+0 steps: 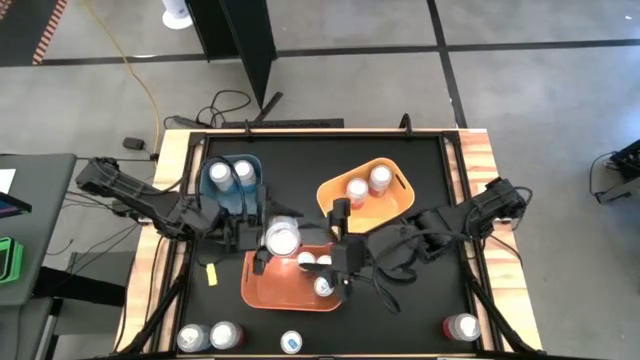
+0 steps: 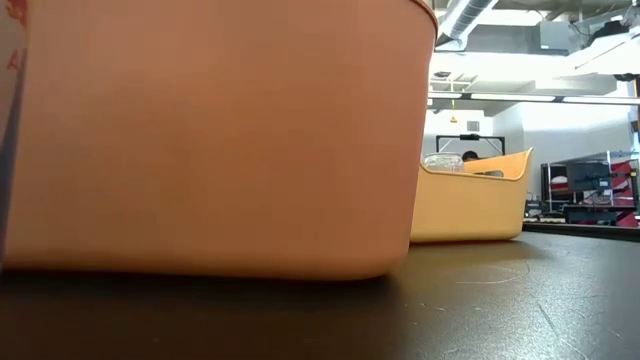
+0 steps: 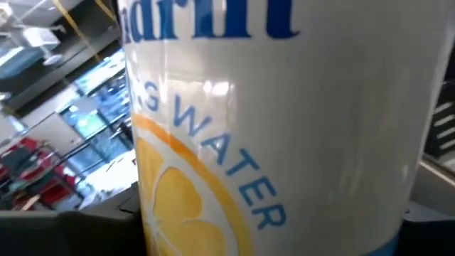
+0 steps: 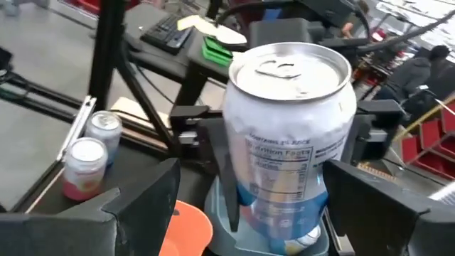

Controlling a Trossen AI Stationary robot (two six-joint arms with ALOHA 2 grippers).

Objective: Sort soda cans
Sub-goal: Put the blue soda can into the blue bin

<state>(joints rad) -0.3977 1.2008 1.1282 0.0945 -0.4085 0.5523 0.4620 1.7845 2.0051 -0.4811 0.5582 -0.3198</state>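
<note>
White soda can (image 1: 282, 238), upright with its long axis vertical, held off the table in the left gripper (image 1: 262, 238), whose fingers close on its sides. It sits above the far edge of the orange bin (image 1: 265, 290). The right gripper (image 1: 338, 262) faces it from just beside, fingers spread and empty. The blue bin (image 1: 254, 166) lies behind the can; a handover looks possible.
</note>
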